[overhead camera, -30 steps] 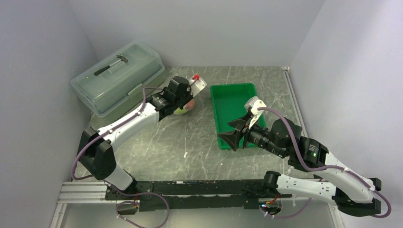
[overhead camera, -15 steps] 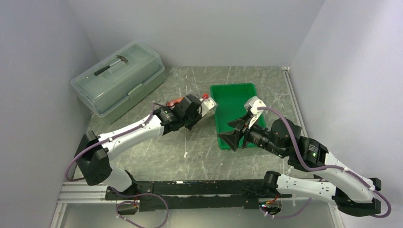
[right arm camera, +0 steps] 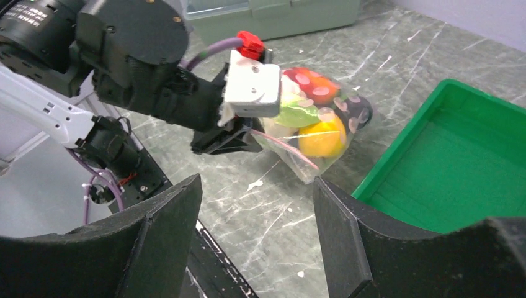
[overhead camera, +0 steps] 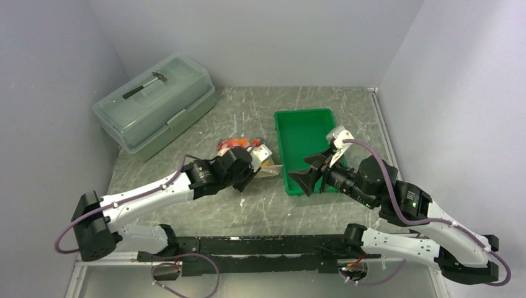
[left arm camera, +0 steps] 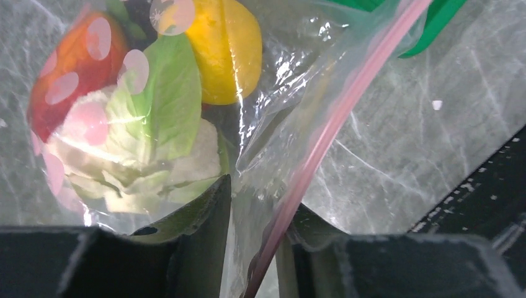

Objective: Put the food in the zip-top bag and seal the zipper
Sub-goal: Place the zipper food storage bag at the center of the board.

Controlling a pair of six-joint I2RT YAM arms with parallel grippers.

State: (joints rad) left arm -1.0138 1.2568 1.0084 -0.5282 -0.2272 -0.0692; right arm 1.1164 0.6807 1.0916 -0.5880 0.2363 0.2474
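Evidently sealing step: food [left arm camera: 155, 112] inside zip-top bag [right arm camera: 322, 124], lying on table [overhead camera: 291, 205] beside green tray [right arm camera: 446, 180]. Left gripper [left arm camera: 254, 198] jaws parted round zipper [left arm camera: 329, 124], not clamping; right gripper [right arm camera: 257, 205] wide open, empty. Next — confirm strip pressed shut across full width.

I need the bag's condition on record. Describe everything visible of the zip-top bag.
The zip-top bag is clear, crinkly plastic with a thin pink zipper along its mouth. Inside it are a yellow pepper, a white cauliflower with green leaves, a red-orange pepper and something dark purple. It rests bulging on the grey table, beside the green tray. The left fingers stand slightly apart astride the zipper strip. Whether the zipper is sealed cannot be told.
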